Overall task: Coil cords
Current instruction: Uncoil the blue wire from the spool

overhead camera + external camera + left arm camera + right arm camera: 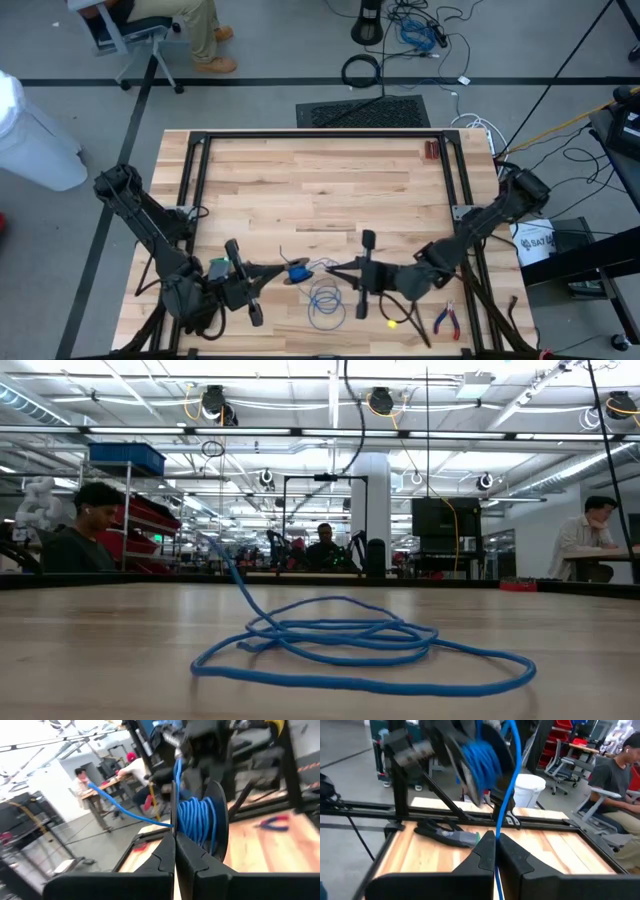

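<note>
Blue cord (322,296), lower centre of the table: thin, light, limp, springy loose loops, best taken by the strand near its spool (298,272); left gripper (283,272) clenched, apparently on it; right gripper (330,267) pinching the strand.

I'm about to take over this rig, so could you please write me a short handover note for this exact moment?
Left gripper: shut, holding the spool of wound blue cord above the table's near edge.
Right gripper: shut on the cord right beside the spool.
Done: part of the cord is wound on.
Left: loose loops on the table near the front edge are not yet wound. Red-handled pliers lie to the right, untouched.
</note>
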Robot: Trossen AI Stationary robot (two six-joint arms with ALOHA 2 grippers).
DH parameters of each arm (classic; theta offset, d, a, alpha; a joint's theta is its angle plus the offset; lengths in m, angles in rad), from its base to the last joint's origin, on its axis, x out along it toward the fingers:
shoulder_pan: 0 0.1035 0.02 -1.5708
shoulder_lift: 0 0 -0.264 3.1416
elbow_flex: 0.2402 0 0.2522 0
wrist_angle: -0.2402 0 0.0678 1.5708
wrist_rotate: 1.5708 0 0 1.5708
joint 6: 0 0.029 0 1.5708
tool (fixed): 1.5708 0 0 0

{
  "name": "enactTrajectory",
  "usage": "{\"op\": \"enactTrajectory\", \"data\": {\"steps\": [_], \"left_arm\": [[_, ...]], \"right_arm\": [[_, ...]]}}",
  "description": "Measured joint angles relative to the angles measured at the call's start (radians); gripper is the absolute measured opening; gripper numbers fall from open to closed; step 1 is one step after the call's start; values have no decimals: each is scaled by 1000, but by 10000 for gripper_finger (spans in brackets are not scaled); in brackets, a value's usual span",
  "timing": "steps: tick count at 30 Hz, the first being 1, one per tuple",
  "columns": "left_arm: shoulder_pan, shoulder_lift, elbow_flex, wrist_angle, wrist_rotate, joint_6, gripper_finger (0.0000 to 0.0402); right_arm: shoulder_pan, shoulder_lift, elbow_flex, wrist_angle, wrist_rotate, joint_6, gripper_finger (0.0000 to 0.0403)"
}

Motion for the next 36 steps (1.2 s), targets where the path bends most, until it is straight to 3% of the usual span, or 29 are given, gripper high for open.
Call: {"op": "enactTrajectory", "data": {"steps": [8,13,24,36], "left_arm": [[9,0,0,-26,-135,2,2],[17,0,0,-26,-207,-2,2],[23,0,0,-22,-209,-91,2],[44,0,0,28,-208,-154,2]], "right_arm": [[31,-6,0,96,-10,-111,0],[30,-2,0,130,-93,-125,0],[0,67,0,161,-298,-155,0],[-79,151,0,158,-386,-73,0]]}}
